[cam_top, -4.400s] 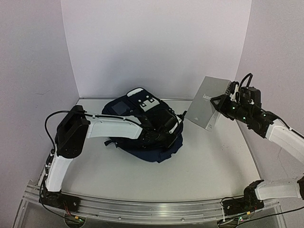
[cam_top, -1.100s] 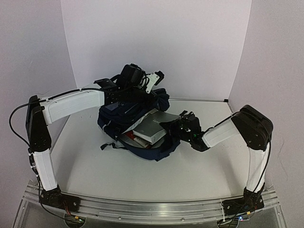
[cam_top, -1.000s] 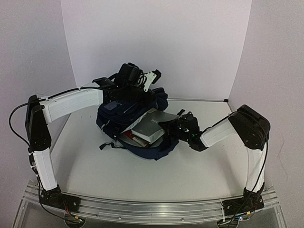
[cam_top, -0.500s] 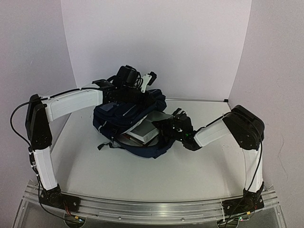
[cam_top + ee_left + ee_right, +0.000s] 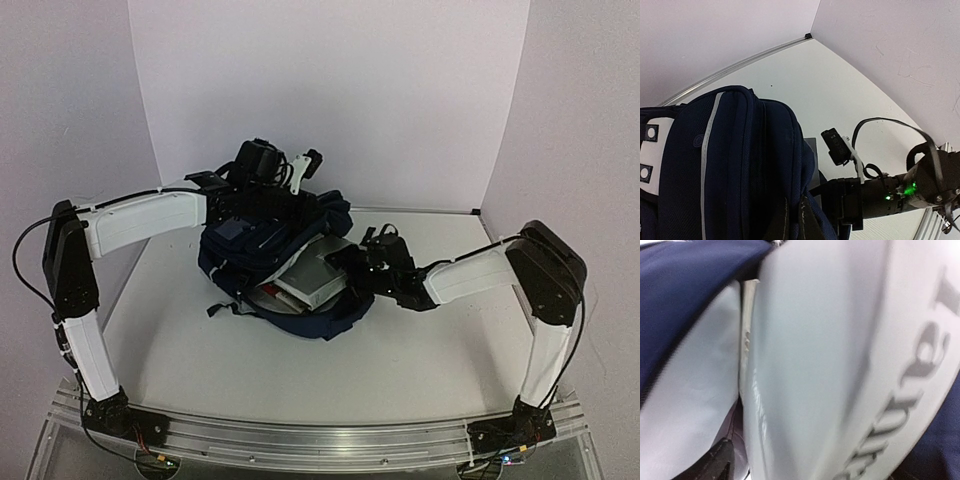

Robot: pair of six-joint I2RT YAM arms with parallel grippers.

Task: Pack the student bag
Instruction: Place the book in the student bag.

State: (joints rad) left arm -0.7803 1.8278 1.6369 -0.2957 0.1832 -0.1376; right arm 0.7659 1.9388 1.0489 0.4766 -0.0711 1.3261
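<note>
Navy student bag (image 5: 255,250) lies 10 o'clock of table (image 5: 450,340) centre, mouth facing 4. Left gripper (image 5: 794,220) clamped on top rim, mouth open. Grey book (image 5: 315,272) half inside; right gripper (image 5: 358,265) at its outer end, spread unclear. Remaining: seat book, close bag.

The grey book (image 5: 315,270) sat half hidden inside the student bag (image 5: 250,245), its lettering blurred and cut off in the right wrist view, and the jaws of the right gripper (image 5: 352,267) were too small to tell.
</note>
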